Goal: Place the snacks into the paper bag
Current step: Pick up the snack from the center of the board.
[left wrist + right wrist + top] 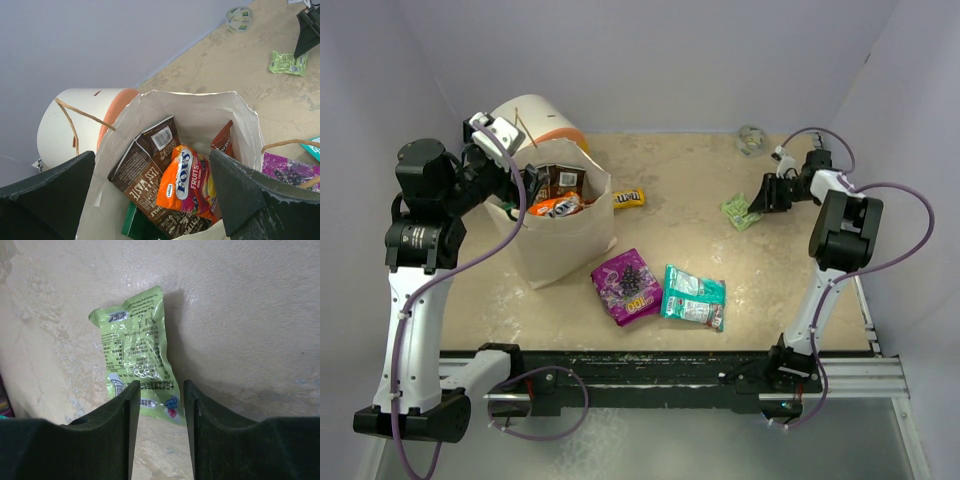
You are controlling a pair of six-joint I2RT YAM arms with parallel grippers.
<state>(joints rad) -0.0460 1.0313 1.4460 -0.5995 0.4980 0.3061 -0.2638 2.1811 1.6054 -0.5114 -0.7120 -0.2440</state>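
The plain beige kraft paper bag with string handles point(565, 235) stands open on the left of the speckled tan table point(670, 180), in front of a white-and-orange cylinder point(535, 120) that it partly hides. The left gripper point(152, 152) hangs over the bag's mouth, its fingers spread wide and empty. Inside the bag lie a dark brown packet point(145, 175) and an orange-red packet point(185, 185); a dark green shape beneath them is too cut off to identify.

A purple packet point(627, 286) and a teal packet point(694, 297) lie side by side near the bag, and a yellow candy bag point(628, 199) is half hidden behind it. On the right, the right gripper point(161, 385) sits low over a green-white packet point(137, 350), its fingers narrowly parted and covering the packet's lower corners; contact cannot be told
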